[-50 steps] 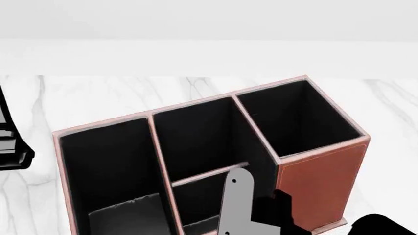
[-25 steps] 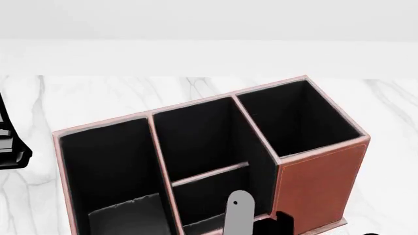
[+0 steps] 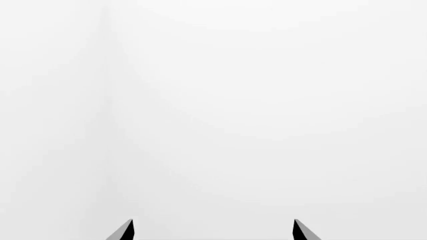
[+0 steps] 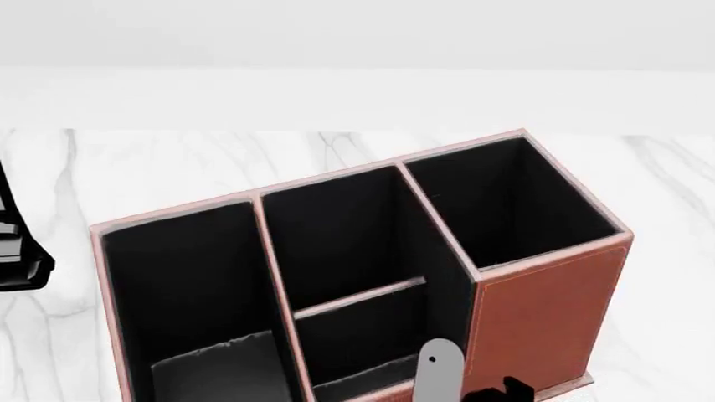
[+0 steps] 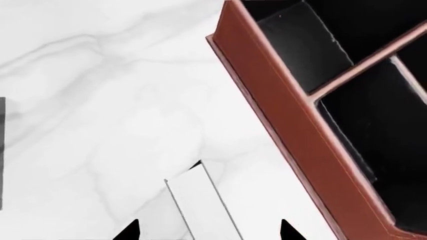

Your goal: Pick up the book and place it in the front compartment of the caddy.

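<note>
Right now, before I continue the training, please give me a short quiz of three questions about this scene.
1. True or false: the right gripper is inside a cell of the caddy.
2. The caddy stands on: A) bare wood, B) a white marble table, C) green cloth.
3. How many cells does the caddy show in the head view?

Key: 1 false, it hovers over the table beside the caddy's outer wall. 2 B. 3 four.

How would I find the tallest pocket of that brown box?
On the white marble table stands a reddish-brown caddy with black insides. Look at its right end in the head view: the tallest pocket is the square one, its walls rising above every other cell.
</note>
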